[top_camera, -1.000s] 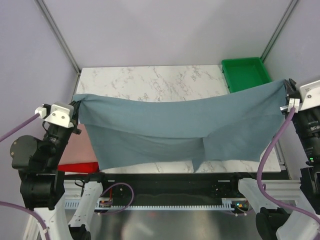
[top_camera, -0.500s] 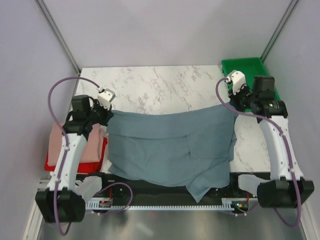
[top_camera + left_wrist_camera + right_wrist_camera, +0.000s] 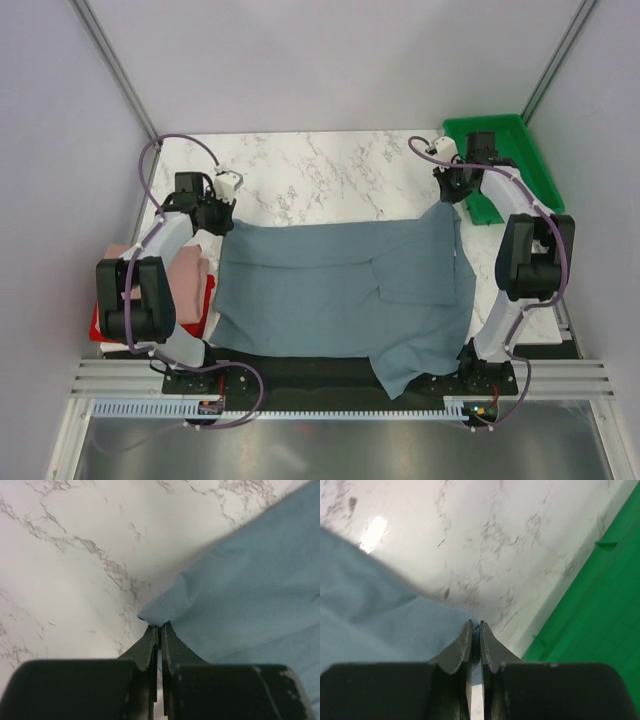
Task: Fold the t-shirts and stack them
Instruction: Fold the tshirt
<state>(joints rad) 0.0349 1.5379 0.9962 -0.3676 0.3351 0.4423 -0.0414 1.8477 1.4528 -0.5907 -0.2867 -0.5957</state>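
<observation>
Holding, left pincer (image 3: 160,630): I see its jaws pressed together on the far-left corner of the slate blue-grey cotton t-shirt (image 3: 250,590). The hem tip pokes out just past the fingertips.
Holding, right pincer (image 3: 475,630): its jaws are all but closed, pinching the far-right corner of the same shirt. The cloth runs in under the tips from the left.
Height of both: low over the white marble-patterned desk (image 3: 320,170). From the wrist views I cannot tell whether the fingertips touch the surface.
Shirt position: spread wide across the near half of the desk between the two arms, its far edge sagging slightly between the two gripped corners.
Shirt near edge: it spills over the front rim of the desk, and one flap droops lowest towards the right of centre.
Shirt surface: mostly flat, with a doubled-over panel on the right half and soft creases along the left.
Stack: a pale pink folded t-shirt (image 3: 185,270) lies on a red folded t-shirt (image 3: 205,300) at the desk's left edge, under my left arm. It sits just beside the blue shirt's left side, and I cannot tell whether they touch.
Tray: a green plastic tray (image 3: 510,150) sits at the far-right corner, just beside the right pincer, with its rim close to the fingers in the right wrist view.
</observation>
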